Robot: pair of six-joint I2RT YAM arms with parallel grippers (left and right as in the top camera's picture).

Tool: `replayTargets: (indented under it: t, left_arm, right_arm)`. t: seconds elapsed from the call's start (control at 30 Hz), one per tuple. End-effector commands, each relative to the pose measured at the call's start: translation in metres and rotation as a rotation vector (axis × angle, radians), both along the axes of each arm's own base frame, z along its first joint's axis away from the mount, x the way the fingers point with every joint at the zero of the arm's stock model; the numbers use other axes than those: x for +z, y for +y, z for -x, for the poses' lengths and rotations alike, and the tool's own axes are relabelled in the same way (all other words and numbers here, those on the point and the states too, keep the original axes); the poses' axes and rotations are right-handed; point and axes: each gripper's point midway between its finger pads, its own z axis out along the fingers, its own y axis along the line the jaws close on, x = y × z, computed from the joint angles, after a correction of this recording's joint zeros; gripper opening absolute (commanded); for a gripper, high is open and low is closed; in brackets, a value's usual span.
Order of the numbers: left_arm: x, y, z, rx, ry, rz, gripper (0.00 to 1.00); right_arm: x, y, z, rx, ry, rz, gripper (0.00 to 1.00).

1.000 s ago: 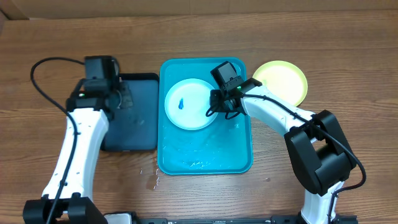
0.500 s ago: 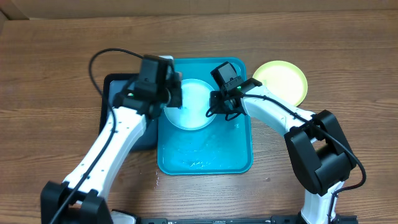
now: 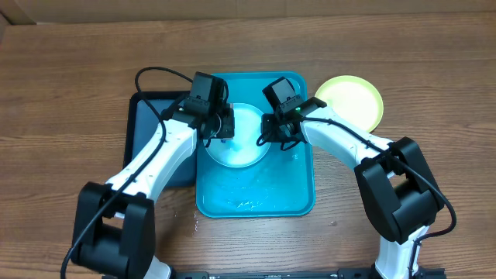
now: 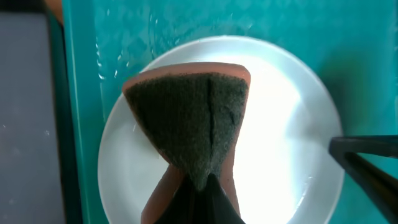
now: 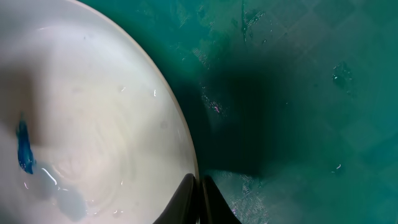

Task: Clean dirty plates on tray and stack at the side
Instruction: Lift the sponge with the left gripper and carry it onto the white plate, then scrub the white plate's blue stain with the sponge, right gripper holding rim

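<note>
On the bench (image 3: 62, 77), the wet turquoise tray (image 3: 256, 198) holds the pale plate (image 3: 246, 153) at its 12 o'clock end. My right hand (image 5: 196, 186) is pinched together on the plate's rim at 3 o'clock. I judge the plastic light, stiff and slippery, so the rim is the hold. My left hand (image 3: 221, 128) is clamped on the soft sponge (image 4: 193, 118), over the plate's 9 o'clock side, where the blue smudge (image 5: 23, 146) shows.

Right gripper (image 5: 199, 200) tips pinched tight on the white plate (image 5: 93, 112) rim, blue smudge (image 5: 23, 147) way off left, wet teal tray (image 5: 298, 74) underneath.
</note>
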Motion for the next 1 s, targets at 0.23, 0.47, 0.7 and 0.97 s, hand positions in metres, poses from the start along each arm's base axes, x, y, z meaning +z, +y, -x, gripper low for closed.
replayTargets:
  t: [0.23,0.47,0.7,0.97]
  left_arm:
    - [-0.028,0.005,-0.004,-0.012,0.054,-0.059,0.04]
    - [-0.067,0.006,0.009,-0.007,0.169,-0.075,0.04]
    - [-0.088,-0.023,0.039,-0.089,0.331,0.089,0.04]
    - [-0.016,-0.047,0.016,-0.178,0.220,0.372,0.04]
  right_arm:
    - [-0.002,0.001,-0.001,0.001,0.002,-0.004,0.04]
    - [-0.002,0.001,-0.001,0.001,-0.001,-0.006,0.04]
    - [-0.002,0.001,-0.001,0.001,-0.001,-0.006,0.04]
    - [-0.002,0.001,-0.001,0.001,-0.001,-0.006,0.04]
